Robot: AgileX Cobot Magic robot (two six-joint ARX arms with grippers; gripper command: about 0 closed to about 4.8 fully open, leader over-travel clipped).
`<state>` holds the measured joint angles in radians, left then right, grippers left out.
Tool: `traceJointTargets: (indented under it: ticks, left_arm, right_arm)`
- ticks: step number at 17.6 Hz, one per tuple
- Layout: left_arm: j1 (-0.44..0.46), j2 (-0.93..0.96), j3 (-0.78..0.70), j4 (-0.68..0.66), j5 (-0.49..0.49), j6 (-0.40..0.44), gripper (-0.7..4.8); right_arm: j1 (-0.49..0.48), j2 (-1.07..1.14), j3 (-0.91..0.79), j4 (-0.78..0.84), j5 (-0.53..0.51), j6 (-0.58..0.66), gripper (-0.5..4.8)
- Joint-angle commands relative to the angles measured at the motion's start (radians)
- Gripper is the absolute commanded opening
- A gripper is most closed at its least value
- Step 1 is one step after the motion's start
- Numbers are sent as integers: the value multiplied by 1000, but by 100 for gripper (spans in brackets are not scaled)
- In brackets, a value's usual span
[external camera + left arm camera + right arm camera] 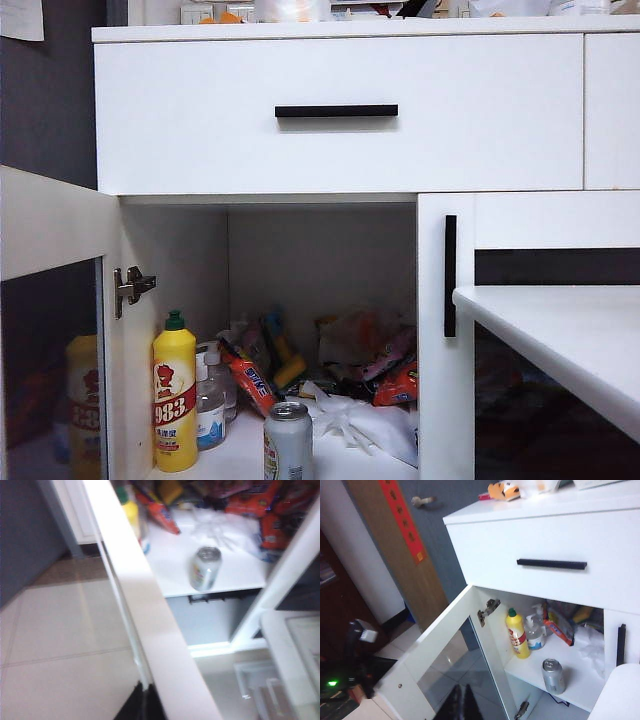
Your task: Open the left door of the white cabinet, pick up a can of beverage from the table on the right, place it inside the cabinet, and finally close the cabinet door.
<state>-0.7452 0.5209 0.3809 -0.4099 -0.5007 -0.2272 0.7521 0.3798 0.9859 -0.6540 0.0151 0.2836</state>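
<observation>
The white cabinet [340,110] has its left door [55,230] swung wide open. The silver can of beverage [288,440] stands upright at the front of the cabinet shelf, also seen as the can [205,568] and the can [553,676]. Neither gripper shows in the exterior view. My left gripper [143,707] is closed on the open door's edge [145,605]. My right gripper [462,705] is shut and empty, out in front of the door's glass panel [455,665]. The table [560,330] juts in at the right.
A yellow bottle [175,405] with a green cap, a clear pump bottle [210,405], snack bags [385,370] and a white plastic bag [365,420] fill the shelf behind the can. The right door [445,330] is closed. The drawer handle [336,111] sits above.
</observation>
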Motion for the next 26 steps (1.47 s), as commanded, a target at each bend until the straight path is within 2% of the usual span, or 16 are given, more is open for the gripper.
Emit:
traceJointTargets:
  ticks: [1, 5, 10, 12, 15, 17, 20, 21, 25, 26]
  left_arm:
    - [0, 93, 2, 174, 74, -3, -5]
    - [0, 182, 2, 277, 150, -15, -6]
    - [5, 357, 2, 542, 257, -8, -5]
    - [5, 478, 6, 695, 308, -8, -5]
    - [5, 595, 10, 823, 332, -8, -6]
    - [5, 666, 36, 847, 346, -3, -5]
    - [5, 780, 105, 929, 373, 126, -5]
    - [18, 830, 156, 937, 386, 142, -5]
    - [92, 945, 266, 942, 462, 142, -5]
    - [124, 990, 307, 943, 505, 142, -5]
  right_arm:
    - [1, 0, 3, 19, 0, 5, -1]
    - [1, 0, 3, 10, 9, 3, -1]
    - [0, 1, 3, -8, 12, 0, -1]
    - [0, 4, 2, -8, 26, -1, -1]
    - [0, 10, -2, -9, 41, -4, -1]
    - [0, 10, -2, -9, 54, -3, -1]
    - [0, 10, -23, -8, 69, -3, -1]
    - [0, 10, -38, -7, 69, -3, -1]
    - [0, 10, -51, -6, 73, -3, -1]
    - [0, 10, -51, -6, 74, -3, -1]
